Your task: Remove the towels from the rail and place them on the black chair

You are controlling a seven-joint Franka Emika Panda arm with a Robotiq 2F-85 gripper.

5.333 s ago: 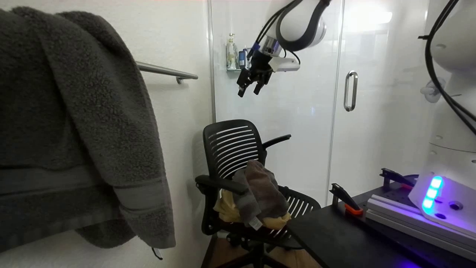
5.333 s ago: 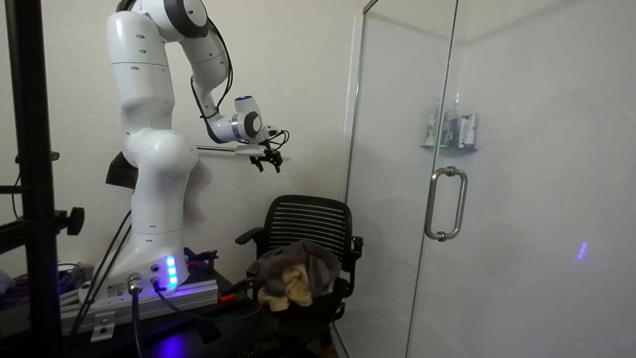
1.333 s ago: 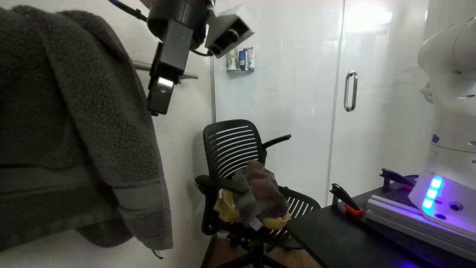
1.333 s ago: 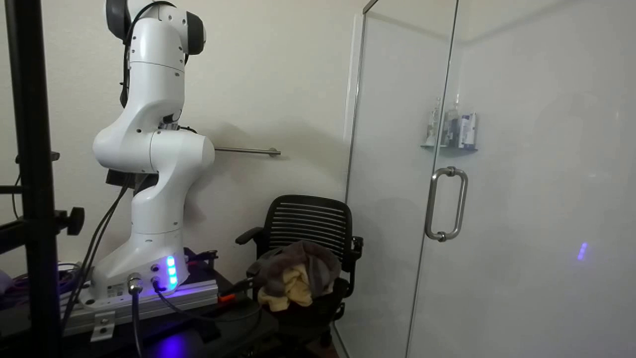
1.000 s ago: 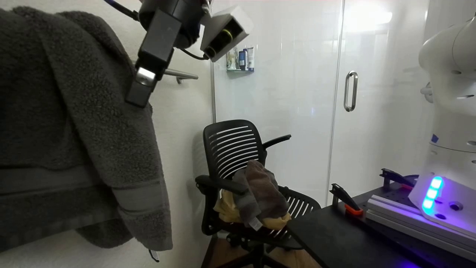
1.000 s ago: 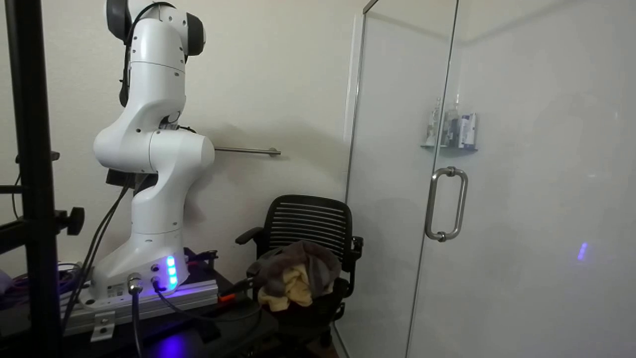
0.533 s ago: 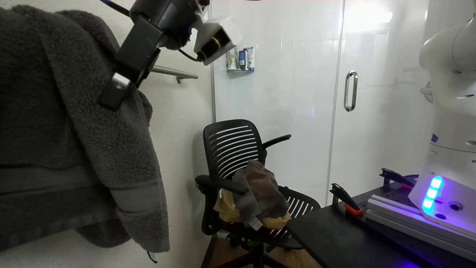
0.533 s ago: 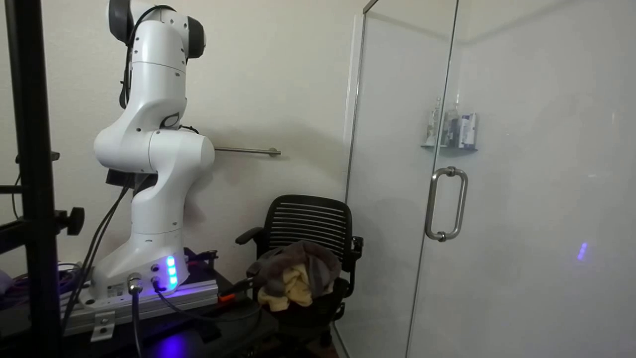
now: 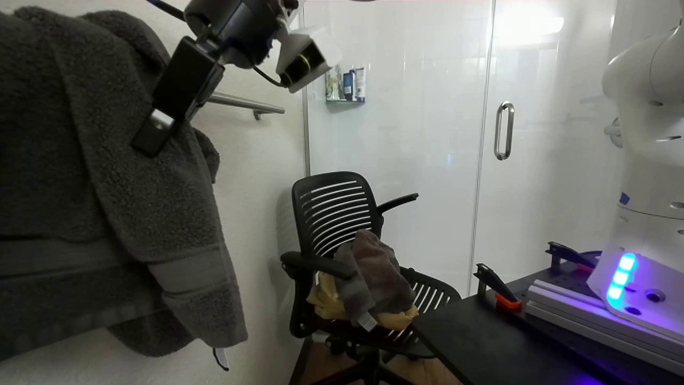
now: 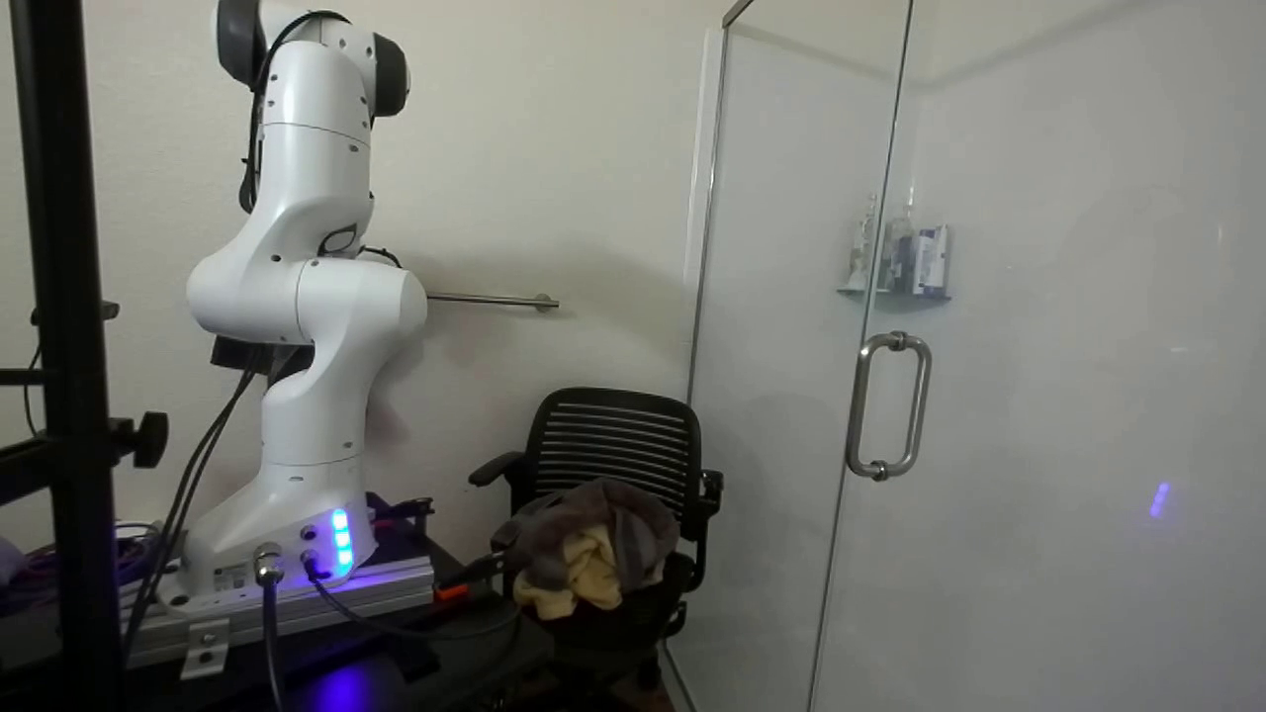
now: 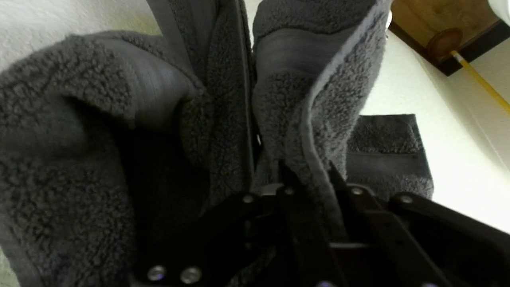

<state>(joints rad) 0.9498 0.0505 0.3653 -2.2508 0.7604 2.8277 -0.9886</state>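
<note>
Tool (image 11: pixel 310 171): grasping the grey towel (image 9: pixel 165 224); in the wrist view its two fingers (image 11: pixel 297 205) stand close together with an edge of the cloth pinched between them.
Low towel corner (image 9: pixel 216 321): in an exterior view it hangs a little higher than half a second ago, with a fold jutting out just right of the tool. This suggests the pinch is still closing, so the approach is likely over but the pull not yet begun.
Rail (image 9: pixel 243 102): its far end shows, while the grey towel is draped over it at near left; removal is not yet done.
Black chair (image 9: pixel 327 179): right and farther off, a brown-grey towel (image 9: pixel 382 275) and a yellow towel (image 9: pixel 323 299) heaped on its seat; the task seems well along.
Arm (image 10: pixel 361 307): in an exterior view it hides the tool, so the depth of the bite cannot be checked there.
Next pull: probably calls for lifting the cloth clear of the rail before swinging right; a narrow pinch on thick pile could slip, or the far side could snag.
</note>
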